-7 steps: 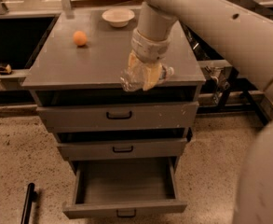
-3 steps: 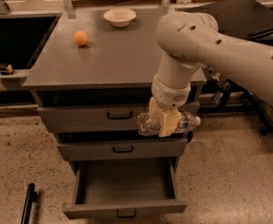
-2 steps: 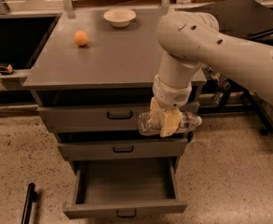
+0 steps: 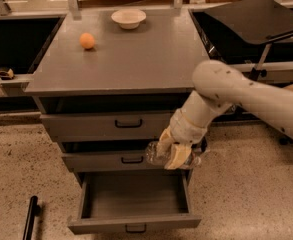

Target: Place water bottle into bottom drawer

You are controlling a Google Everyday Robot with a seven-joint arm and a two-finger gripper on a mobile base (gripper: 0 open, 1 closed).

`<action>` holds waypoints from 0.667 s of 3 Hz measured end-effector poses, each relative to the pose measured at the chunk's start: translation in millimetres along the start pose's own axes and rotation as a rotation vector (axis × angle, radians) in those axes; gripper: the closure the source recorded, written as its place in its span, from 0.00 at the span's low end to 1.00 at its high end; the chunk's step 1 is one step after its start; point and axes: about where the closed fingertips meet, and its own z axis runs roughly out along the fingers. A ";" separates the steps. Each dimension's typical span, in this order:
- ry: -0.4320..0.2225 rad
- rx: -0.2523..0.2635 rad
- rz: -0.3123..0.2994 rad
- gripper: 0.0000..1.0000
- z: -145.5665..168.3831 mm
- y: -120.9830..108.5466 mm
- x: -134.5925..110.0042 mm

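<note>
My gripper [image 4: 171,151] is shut on the water bottle [image 4: 155,154], a small clear crinkled bottle held lying sideways. It hangs in front of the middle drawer, just above the right rear part of the open bottom drawer [image 4: 133,223]. That drawer is pulled out, and its grey inside shows nothing in it. My arm comes in from the right.
The grey cabinet top [image 4: 136,59] carries an orange fruit [image 4: 87,40] at the back left and a white bowl [image 4: 128,18] at the back. The two upper drawers [image 4: 106,124] are pulled slightly out. A black bar [image 4: 30,219] lies on the speckled floor at the left.
My gripper has carried the bottle down from cabinet-top height, past the top drawer, to the middle drawer's front above the open bottom drawer. The view has not shifted.
</note>
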 end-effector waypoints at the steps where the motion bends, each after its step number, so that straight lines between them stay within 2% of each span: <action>1: -0.267 0.071 0.046 1.00 70.6 13.2 21.0; 2: -0.457 0.252 0.063 1.00 127.7 -2.7 56.1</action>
